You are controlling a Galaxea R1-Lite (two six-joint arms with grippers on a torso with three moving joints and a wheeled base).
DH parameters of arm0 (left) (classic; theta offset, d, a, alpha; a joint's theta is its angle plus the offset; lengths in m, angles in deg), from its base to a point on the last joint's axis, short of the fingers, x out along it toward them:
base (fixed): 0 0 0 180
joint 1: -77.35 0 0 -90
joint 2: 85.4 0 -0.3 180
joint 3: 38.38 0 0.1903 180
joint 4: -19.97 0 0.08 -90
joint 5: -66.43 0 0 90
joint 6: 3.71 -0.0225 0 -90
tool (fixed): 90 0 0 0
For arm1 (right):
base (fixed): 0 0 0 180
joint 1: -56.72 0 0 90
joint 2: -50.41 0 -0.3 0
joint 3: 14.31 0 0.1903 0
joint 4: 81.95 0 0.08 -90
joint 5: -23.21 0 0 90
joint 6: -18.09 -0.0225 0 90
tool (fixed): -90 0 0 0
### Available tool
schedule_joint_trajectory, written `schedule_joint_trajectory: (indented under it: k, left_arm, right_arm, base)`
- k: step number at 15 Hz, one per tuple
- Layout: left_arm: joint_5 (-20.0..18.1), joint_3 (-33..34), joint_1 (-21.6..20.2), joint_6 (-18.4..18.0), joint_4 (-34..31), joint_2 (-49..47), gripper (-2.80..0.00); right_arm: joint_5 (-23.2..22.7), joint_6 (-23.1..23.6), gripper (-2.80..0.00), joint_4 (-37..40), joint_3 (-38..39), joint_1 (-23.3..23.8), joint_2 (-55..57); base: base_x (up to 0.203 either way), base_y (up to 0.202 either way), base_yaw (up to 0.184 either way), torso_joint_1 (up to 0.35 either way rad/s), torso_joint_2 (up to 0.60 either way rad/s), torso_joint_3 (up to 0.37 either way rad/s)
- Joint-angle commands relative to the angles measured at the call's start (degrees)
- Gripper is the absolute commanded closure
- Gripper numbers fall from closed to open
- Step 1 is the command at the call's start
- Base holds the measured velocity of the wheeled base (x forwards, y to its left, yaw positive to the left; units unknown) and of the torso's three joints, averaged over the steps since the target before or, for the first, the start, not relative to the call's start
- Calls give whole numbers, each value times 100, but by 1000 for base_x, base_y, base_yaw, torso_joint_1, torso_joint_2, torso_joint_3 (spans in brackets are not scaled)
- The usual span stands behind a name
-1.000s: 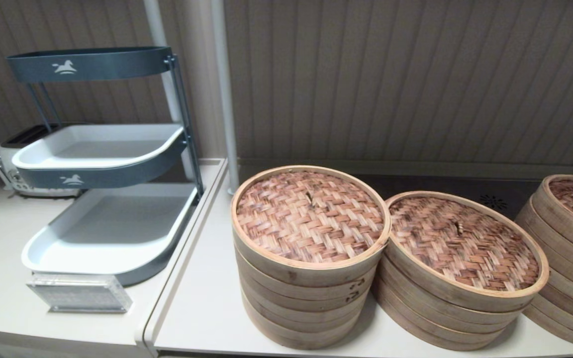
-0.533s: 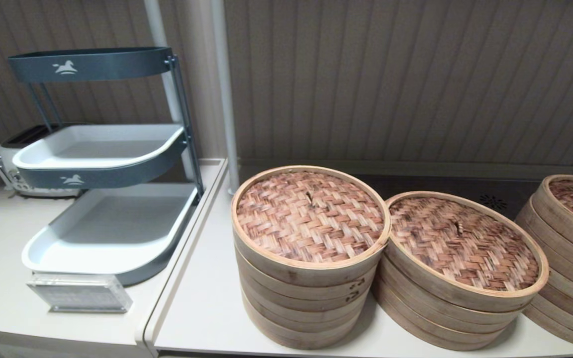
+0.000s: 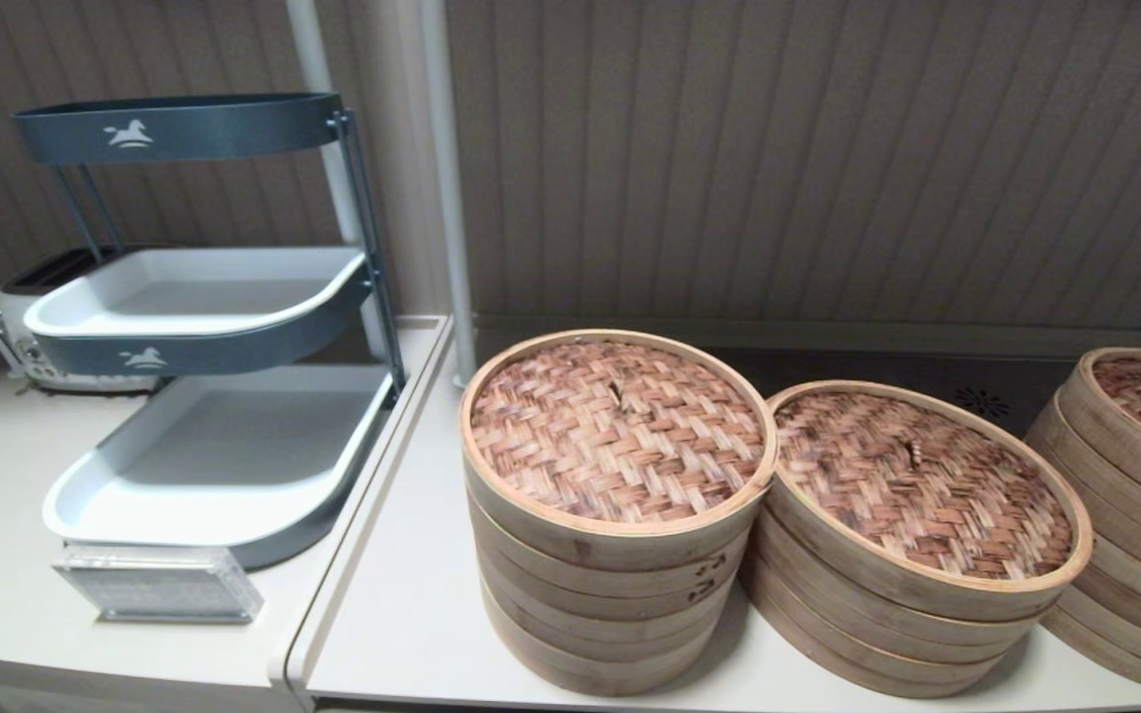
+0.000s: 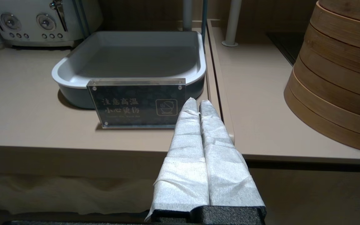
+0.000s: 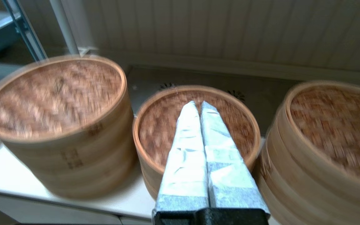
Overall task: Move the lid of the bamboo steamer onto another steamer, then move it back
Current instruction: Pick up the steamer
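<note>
The bamboo steamer lid, pale-rimmed with a pinkish-tan woven top and a small centre loop, rests on the taller laced stack at the counter's middle; it also shows in the right wrist view. Another steamer, wide and shallow under a darker brown lid, touches that stack on its right. Neither gripper appears in the head view. My right gripper is shut and empty, hovering near the front of the darker lid. My left gripper is shut and empty at the counter's front edge, left of the taller stack.
A third steamer stack stands at the far right. A grey tiered tray rack, a small acrylic sign and a toaster fill the left counter. A white pole rises behind the stacks, in front of the panelled wall.
</note>
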Motion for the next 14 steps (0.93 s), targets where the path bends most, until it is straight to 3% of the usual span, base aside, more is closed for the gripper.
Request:
schedule_joint_trajectory:
  k: [1,4,7,11,14]
  left_arm:
    - [-2,158,0,-3,4,2,0]
    - [0,158,0,-3,4,2,0]
    - [0,158,0,-3,4,2,0]
    - [0,158,0,-3,4,2,0]
    - [0,158,0,-3,4,2,0]
  right_arm:
    - [-18,-140,0,138,-1189,-117,1806]
    - [-47,-430,0,738,-3107,-412,3392]
    - [-95,-556,0,1480,-4513,-663,4466]
    - [-109,-586,0,2117,-5549,-1184,5258]
    - [-111,-550,0,2119,-5605,-1541,5532]
  base:
    - [0,0,0,0,0,0]
    - [0,0,0,0,0,0]
    - [0,0,0,0,0,0]
    - [0,0,0,0,0,0]
    - [0,0,0,0,0,0]
